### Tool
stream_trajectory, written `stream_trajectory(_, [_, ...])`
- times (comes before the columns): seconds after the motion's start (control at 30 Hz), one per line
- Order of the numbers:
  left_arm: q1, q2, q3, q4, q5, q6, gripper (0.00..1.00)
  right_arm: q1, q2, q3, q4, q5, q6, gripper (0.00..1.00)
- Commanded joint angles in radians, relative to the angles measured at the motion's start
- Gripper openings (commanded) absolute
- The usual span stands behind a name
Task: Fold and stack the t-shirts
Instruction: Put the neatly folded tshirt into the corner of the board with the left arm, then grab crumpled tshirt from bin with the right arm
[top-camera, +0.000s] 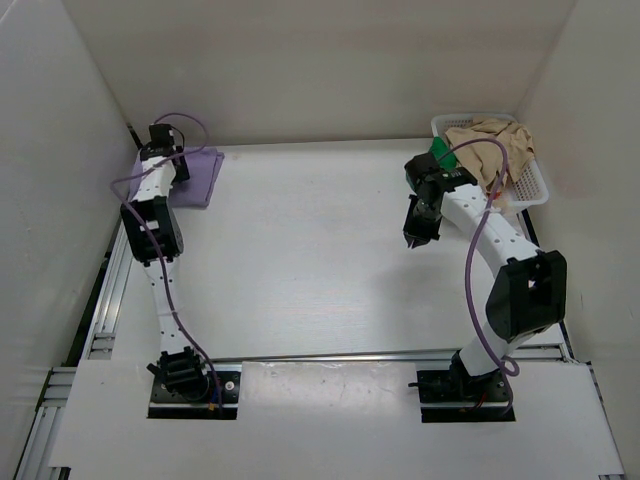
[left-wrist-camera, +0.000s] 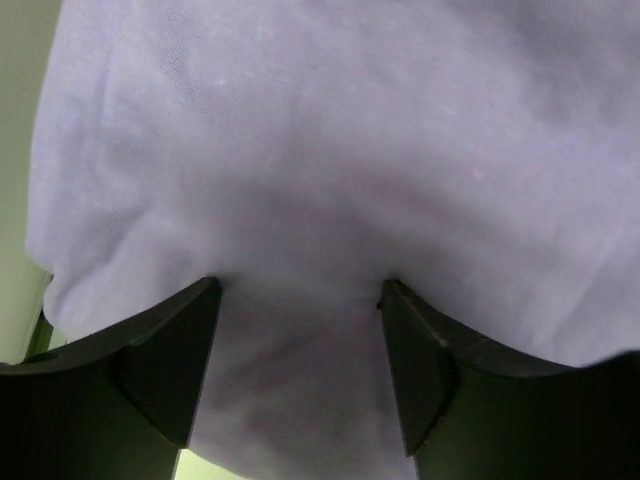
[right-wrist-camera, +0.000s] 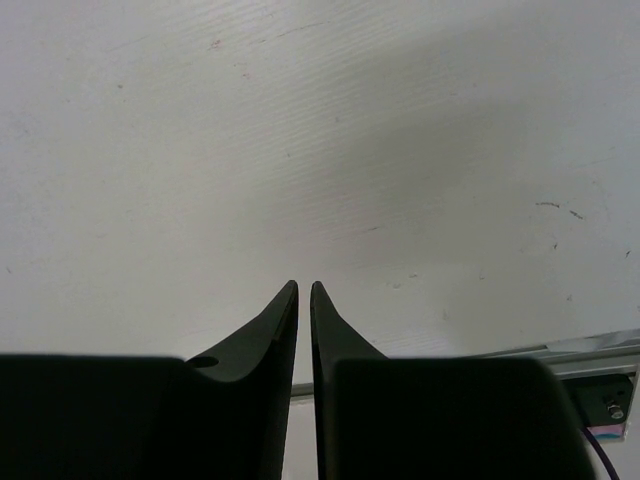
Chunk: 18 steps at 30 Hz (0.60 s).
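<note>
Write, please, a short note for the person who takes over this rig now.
Left end effector: open, close over the folded lavender purple cloth t-shirt at the far left of the white table.
Right end effector: shut, empty, above bare tabletop.
Done: one shirt folded.
To do: tan beige cloth t-shirt and green cloth t-shirt, crumpled in the white plastic lattice basket; orange-red one barely visible.

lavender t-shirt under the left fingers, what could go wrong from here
The left fingers stand open, tips seemingly on the lavender t-shirt; pulling away could snag cloth and undo the fold. In the basket, the tan t-shirt lies heaped against the green t-shirt; grabbing one may drag both.
</note>
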Motion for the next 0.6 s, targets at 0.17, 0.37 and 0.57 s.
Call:
stream_trajectory(0.17, [-0.039,0.081,0.134,0.002,-0.023,-0.001,0.93,0.002,0.031,0.146,-0.025,0.105,0.004,0.21])
stream_trajectory(0.37, [-0.039,-0.094,0.086,0.011,-0.014,-0.001,0.99,-0.130,0.021,0.324,0.022,0.203,-0.017,0.61])
stream_trajectory(0.57, [-0.039,-0.361,-0.045,0.011,0.030,-0.001,0.99,-0.363,0.158,0.456,0.134,0.204,-0.010,0.66])
